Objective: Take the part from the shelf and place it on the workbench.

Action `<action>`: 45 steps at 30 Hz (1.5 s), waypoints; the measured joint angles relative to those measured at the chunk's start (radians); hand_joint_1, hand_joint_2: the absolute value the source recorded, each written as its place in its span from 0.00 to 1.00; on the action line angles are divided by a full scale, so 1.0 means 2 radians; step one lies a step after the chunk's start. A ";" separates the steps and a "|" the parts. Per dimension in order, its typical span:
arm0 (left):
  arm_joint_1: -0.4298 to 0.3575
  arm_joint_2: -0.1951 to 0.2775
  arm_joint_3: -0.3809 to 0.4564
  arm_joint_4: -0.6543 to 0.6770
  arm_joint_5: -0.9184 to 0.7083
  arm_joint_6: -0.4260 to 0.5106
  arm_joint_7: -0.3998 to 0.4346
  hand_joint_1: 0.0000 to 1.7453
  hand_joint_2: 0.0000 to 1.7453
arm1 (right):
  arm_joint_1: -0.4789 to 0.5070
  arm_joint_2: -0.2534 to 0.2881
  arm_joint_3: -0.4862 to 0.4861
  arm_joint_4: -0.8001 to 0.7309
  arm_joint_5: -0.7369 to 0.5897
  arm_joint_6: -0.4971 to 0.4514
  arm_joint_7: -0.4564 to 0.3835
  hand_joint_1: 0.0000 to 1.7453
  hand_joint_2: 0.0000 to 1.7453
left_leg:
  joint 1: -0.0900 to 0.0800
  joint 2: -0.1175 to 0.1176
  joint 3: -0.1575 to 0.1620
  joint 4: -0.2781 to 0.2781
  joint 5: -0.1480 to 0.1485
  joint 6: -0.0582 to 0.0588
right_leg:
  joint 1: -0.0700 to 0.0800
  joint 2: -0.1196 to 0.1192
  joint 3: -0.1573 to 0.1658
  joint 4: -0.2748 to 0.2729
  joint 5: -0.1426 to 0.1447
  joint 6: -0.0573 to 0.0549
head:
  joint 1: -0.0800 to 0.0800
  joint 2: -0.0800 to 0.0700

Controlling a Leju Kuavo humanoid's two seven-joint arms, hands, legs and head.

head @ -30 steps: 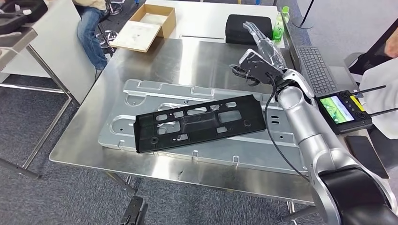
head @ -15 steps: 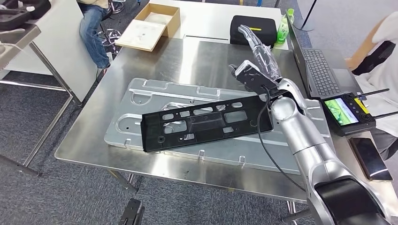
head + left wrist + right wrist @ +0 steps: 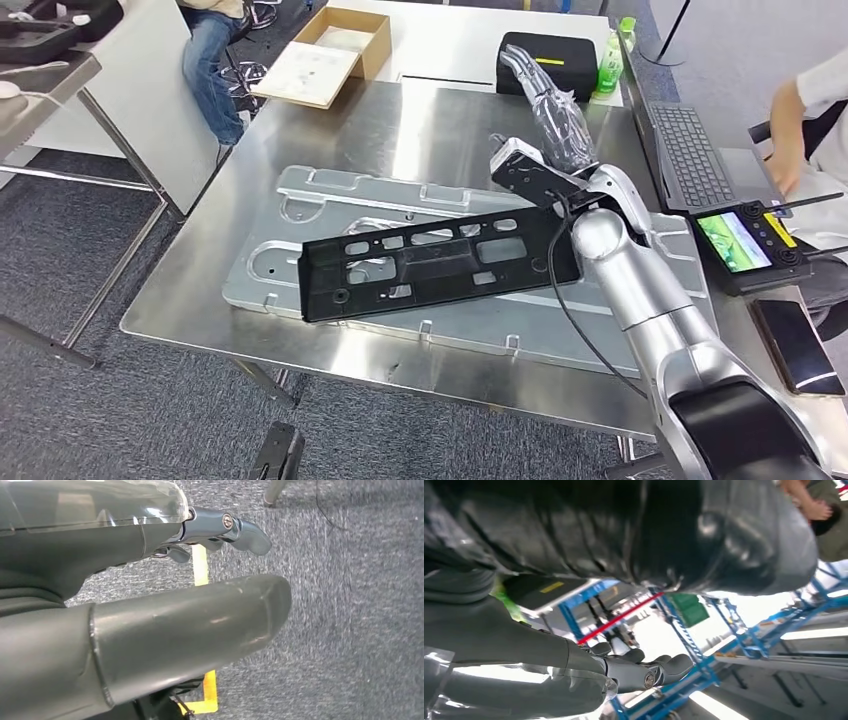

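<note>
Nearest, grey carpet runs along the front of a steel workbench (image 3: 190, 290), whose front edge and left corner are bare metal. On the bench lies a long silver stamped panel (image 3: 300, 195), set slightly askew. The black part (image 3: 440, 262), a long slotted plastic frame, rests flat on top of that panel, its left end near the panel's left end and its right end beside the robot's forearm.

The right arm (image 3: 640, 300) reaches in from the lower right across the bench's right side. The right hand (image 3: 545, 150) is raised above the bench just past the part's far right corner, fingers stretched forward and apart, gripping nothing; a clear plastic cover wraps the palm. The right wrist view shows those fingers (image 3: 644, 672) extended with nothing between them.

The left hand (image 3: 150, 615) hangs over the carpet beside yellow floor tape (image 3: 202, 575); its thumb and fingers are apart and it holds nothing.

To the right of the bench sit a phone (image 3: 797, 348), a handheld controller with a lit screen (image 3: 745, 243) and a keyboard (image 3: 690, 150). A person's arm (image 3: 800, 110) reaches in at the right edge.

Beyond the steel top, on a white table, an open cardboard box (image 3: 325, 55) holds a pale flat sheet. A closed black case (image 3: 548, 60) and a green bottle (image 3: 608, 68) stand beside it. A seated person's legs (image 3: 215, 60) show at the far left.
</note>
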 joint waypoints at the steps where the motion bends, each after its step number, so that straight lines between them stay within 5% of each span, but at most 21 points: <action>1: -0.001 0.000 0.001 0.000 0.000 0.000 0.000 0.00 0.00 | -0.003 0.000 0.000 0.001 0.001 0.000 0.000 0.00 0.00 | -0.002 0.003 0.003 -0.009 0.001 0.002 | 0.001 -0.004 0.000 0.000 0.000 0.002 | 0.000 0.000; 3: 0.000 0.001 0.002 0.000 0.000 0.001 0.000 0.00 0.00 | -0.009 0.002 0.001 0.004 0.003 -0.001 -0.001 0.00 0.00 | -0.002 -0.006 0.003 -0.012 0.003 0.007 | 0.002 -0.013 0.001 -0.001 -0.001 0.007 | 0.000 0.000; 5: 0.001 0.001 0.002 0.000 0.000 0.001 0.000 0.00 0.00 | -0.017 0.004 0.002 0.008 0.007 -0.001 -0.001 0.00 0.00 | -0.001 -0.015 0.004 -0.016 0.008 0.013 | 0.000 -0.007 -0.003 0.011 -0.012 0.012 | 0.000 0.000; 8: 0.000 0.000 0.003 0.000 -0.001 -0.001 0.000 0.00 0.00 | -0.032 0.005 0.004 0.017 0.012 0.000 0.001 0.00 0.00 | 0.001 -0.027 0.003 -0.018 0.012 0.019 | -0.002 0.016 -0.038 0.094 -0.058 0.016 | 0.000 0.000; 10: 0.000 -0.001 0.003 0.000 -0.001 -0.001 0.000 0.00 0.00 | -0.040 0.005 0.005 0.024 0.015 0.002 0.004 0.00 0.00 | 0.001 -0.038 0.002 -0.017 0.012 0.020 | -0.002 0.020 -0.058 0.136 -0.069 0.017 | 0.000 0.000; 12: 0.001 -0.002 0.003 0.000 -0.001 -0.002 0.000 0.00 0.00 | -0.048 0.005 0.006 0.031 0.016 0.004 0.006 0.00 0.00 | 0.001 -0.050 0.002 -0.014 0.012 0.020 | -0.002 0.022 -0.045 0.108 -0.042 0.016 | 0.000 0.000; 14: 0.001 -0.004 0.003 0.000 -0.001 -0.003 0.000 0.00 0.00 | -0.060 0.005 0.006 0.035 0.018 0.005 0.007 0.00 0.00 | 0.000 -0.061 -0.001 -0.010 0.010 0.017 | -0.003 0.039 -0.015 0.043 -0.012 0.012 | 0.000 0.000; 16: 0.001 -0.006 0.003 0.000 -0.001 -0.005 0.001 0.00 0.00 | -0.071 0.005 0.007 0.039 0.021 0.008 0.009 0.00 0.00 | 0.001 -0.071 -0.006 -0.007 0.010 0.013 | -0.003 0.054 0.000 0.008 -0.005 0.010 | 0.000 0.000; 18: 0.003 -0.008 0.003 0.000 -0.001 -0.006 0.002 0.00 0.00 | -0.080 0.006 0.009 0.043 0.024 0.012 0.012 0.00 0.00 | 0.003 -0.081 -0.010 -0.008 0.013 0.006 | -0.002 0.050 0.001 0.003 -0.005 0.007 | 0.000 0.000; 21: 0.007 -0.010 0.004 0.000 -0.002 -0.007 0.004 0.00 0.00 | -0.093 0.007 0.013 0.047 0.028 0.018 0.018 0.00 0.00 | 0.001 -0.062 -0.022 0.016 -0.003 -0.002 | -0.006 0.033 0.006 -0.005 -0.002 0.000 | -0.002 0.000; 24: 0.008 -0.011 0.004 0.000 -0.003 -0.007 0.006 0.00 0.00 | -0.104 0.007 0.015 0.052 0.033 0.025 0.022 0.00 0.00 | 0.006 -0.032 -0.066 0.106 -0.043 -0.009 | -0.005 0.016 0.007 -0.005 -0.003 -0.003 | -0.005 0.000; 26: 0.011 -0.011 0.004 0.000 -0.003 -0.006 0.007 0.00 0.00 | -0.107 0.007 0.018 0.055 0.035 0.029 0.025 0.00 0.00 | 0.008 -0.027 -0.077 0.126 -0.041 -0.012 | -0.005 0.004 0.008 -0.004 -0.005 -0.003 | -0.005 0.000; 30: 0.015 -0.011 0.006 0.000 -0.003 -0.005 0.008 0.00 0.00 | -0.116 0.007 0.025 0.057 0.036 0.031 0.029 0.00 0.00 | 0.004 0.003 -0.019 0.011 0.013 -0.007 | -0.003 -0.017 0.013 -0.002 -0.012 0.004 | -0.005 0.000; 32: 0.015 -0.011 0.006 0.000 -0.002 -0.004 0.007 0.00 0.00 | -0.119 0.006 0.027 0.057 0.036 0.031 0.030 0.00 0.00 | 0.000 0.008 -0.012 -0.007 0.013 -0.002 | 0.001 -0.026 0.015 -0.003 -0.014 0.008 | -0.004 0.000; 34: 0.017 -0.011 0.006 0.000 -0.001 -0.003 0.007 0.00 0.00 | -0.121 0.007 0.028 0.057 0.036 0.031 0.031 0.00 0.00 | 0.001 -0.003 -0.011 -0.011 0.015 0.005 | 0.001 -0.034 0.019 -0.003 -0.017 0.013 | -0.004 0.000; 36: 0.017 -0.011 0.007 0.000 -0.001 -0.003 0.007 0.00 0.00 | -0.122 0.007 0.029 0.057 0.036 0.032 0.032 0.00 0.00 | 0.004 -0.014 -0.008 -0.016 0.018 0.011 | -0.001 -0.018 0.013 0.016 -0.033 0.017 | -0.004 0.000; 38: 0.017 -0.011 0.007 0.000 -0.001 -0.003 0.007 0.00 0.00 | -0.123 0.005 0.029 0.057 0.036 0.032 0.032 0.00 0.00 | 0.004 -0.025 -0.007 -0.018 0.020 0.016 | -0.002 0.010 -0.014 0.073 -0.063 0.018 | -0.004 0.000; 40: 0.018 -0.012 0.007 0.000 -0.001 -0.004 0.007 0.00 0.00 | -0.122 0.003 0.029 0.059 0.036 0.032 0.032 0.00 0.00 | 0.003 -0.038 -0.008 -0.017 0.020 0.017 | -0.002 0.020 -0.044 0.130 -0.081 0.018 | -0.004 0.000; 42: 0.019 -0.012 0.007 0.000 -0.001 -0.004 0.007 0.00 0.00 | -0.120 0.003 0.029 0.060 0.036 0.032 0.033 0.00 0.00 | 0.003 -0.052 -0.007 -0.014 0.019 0.017 | -0.002 0.023 -0.046 0.122 -0.060 0.016 | -0.004 0.000; 45: 0.019 -0.012 0.007 0.000 -0.001 -0.004 0.007 0.00 0.00 | -0.122 0.003 0.029 0.060 0.036 0.032 0.033 0.00 0.00 | 0.002 -0.070 -0.010 -0.009 0.017 0.014 | -0.003 0.046 -0.008 0.029 -0.011 0.011 | -0.004 0.000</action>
